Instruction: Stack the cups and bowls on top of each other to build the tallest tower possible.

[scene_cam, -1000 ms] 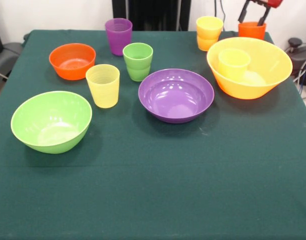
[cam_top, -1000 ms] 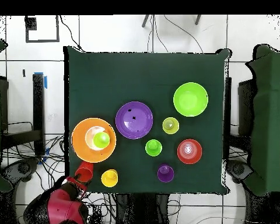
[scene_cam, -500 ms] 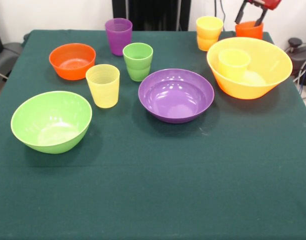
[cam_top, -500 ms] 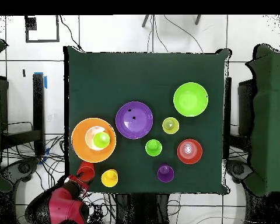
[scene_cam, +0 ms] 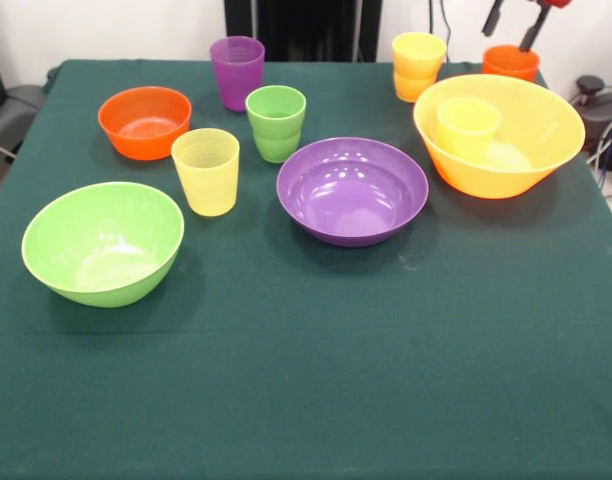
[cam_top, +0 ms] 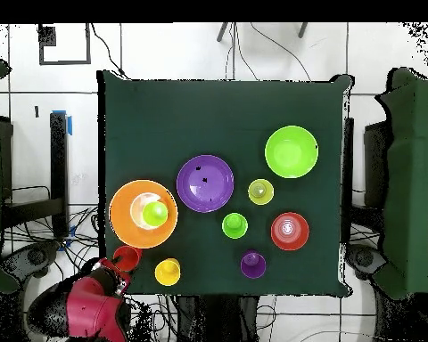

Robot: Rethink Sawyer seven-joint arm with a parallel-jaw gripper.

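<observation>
Gripper hovering at far right corner, fingers spread apart above orange cup, not clamping. Scanning left to right: lime green bowl, orange bowl, purple bowl, yellow-orange bowl holding one cup. Tower not yet rising. Risk: cup sitting near table edge, off-centre closing nudging it overboard.
</observation>
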